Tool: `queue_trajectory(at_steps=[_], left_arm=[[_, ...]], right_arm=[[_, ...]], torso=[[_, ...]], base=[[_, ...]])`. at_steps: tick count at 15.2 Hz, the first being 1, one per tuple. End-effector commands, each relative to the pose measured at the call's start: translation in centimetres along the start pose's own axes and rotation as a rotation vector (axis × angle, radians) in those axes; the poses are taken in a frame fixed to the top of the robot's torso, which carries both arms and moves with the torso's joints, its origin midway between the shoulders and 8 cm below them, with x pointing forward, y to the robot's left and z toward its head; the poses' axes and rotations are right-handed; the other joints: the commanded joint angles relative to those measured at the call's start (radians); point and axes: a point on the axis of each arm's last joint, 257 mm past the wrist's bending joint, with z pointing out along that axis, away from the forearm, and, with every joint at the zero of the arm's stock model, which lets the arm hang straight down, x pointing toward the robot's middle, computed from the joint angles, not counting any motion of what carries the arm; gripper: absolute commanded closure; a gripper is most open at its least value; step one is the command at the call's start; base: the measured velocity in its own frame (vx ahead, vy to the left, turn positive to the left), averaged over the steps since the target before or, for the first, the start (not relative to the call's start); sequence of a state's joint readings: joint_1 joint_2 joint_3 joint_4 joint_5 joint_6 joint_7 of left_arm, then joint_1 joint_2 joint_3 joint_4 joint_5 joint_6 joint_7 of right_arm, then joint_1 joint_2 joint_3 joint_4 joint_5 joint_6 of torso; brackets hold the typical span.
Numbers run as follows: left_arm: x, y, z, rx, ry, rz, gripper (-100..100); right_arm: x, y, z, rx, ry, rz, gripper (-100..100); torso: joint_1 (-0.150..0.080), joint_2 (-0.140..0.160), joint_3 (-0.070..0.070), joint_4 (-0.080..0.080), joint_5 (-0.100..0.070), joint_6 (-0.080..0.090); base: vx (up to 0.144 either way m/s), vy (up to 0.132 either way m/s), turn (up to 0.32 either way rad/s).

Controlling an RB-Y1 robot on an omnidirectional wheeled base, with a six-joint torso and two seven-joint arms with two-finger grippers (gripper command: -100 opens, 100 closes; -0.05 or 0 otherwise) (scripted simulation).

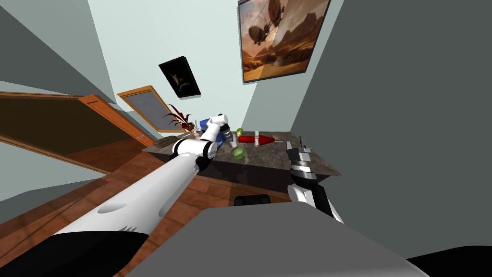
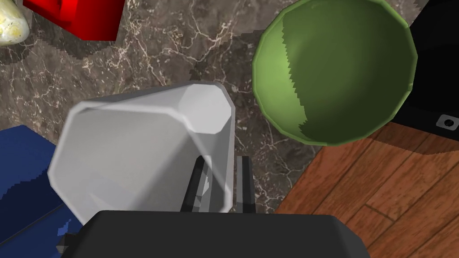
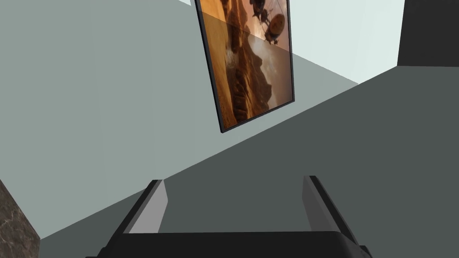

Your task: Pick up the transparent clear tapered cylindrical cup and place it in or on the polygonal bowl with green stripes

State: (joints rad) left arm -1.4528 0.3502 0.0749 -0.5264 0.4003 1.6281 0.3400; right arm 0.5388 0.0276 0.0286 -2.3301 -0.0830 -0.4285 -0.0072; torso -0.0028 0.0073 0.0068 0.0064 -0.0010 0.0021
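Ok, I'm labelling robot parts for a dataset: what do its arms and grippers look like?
Left arm: smooth white tube, dark joint bands. Right arm: white and black, ribbed grey wrist. The left gripper and right gripper are dark boxes, each with two thin grey blade-like fingers.

Even light, bowl [image 2: 336, 67] w/ jagged shadow, head view edges warped
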Motion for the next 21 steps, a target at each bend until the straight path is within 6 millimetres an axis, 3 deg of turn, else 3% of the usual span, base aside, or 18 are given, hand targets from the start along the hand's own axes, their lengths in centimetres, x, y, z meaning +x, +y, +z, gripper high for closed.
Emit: queue_trajectory(at_steps=[1,6,10,13,21], left_arm=[[0.3,-0.2,-0.4,0.002,0.003,0.002,100],[3.5,-1.0,-5.4,0.033,0.035,0.036,100],[4.2,-0.6,-6.9,0.021,0.035,0.047,100],[4.2,-0.6,-6.9,0.021,0.035,0.047,100],[4.2,2.3,-9.3,-0.081,0.0,0.065,100]], right_arm=[[0.0,0.0,0.0,0.0,0.0,0.0,0],[0.0,0.0,0.0,0.0,0.0,0.0,0],[0.0,0.0,0.0,0.0,0.0,0.0,0],[0.0,0.0,0.0,0.0,0.0,0.0,0],[0.0,0.0,0.0,0.0,0.0,0.0,0]], torso=[[0.0,0.0,0.0,0.0,0.0,0.0],[-0.001,0.002,0.002,0.001,-0.001,0.0],[0.0,0.001,0.001,0.001,0.0,0.0],[0.002,0.0,0.0,0.0,0.001,0.0],[0.002,0.0,0.0,-0.001,0.0,-0.001]], base=[[-0.016,-0.017,-0.008],[-0.03,-0.03,-0.019],[-0.02,-0.024,-0.01],[-0.007,-0.007,-0.002],[-0.009,-0.01,-0.005]])
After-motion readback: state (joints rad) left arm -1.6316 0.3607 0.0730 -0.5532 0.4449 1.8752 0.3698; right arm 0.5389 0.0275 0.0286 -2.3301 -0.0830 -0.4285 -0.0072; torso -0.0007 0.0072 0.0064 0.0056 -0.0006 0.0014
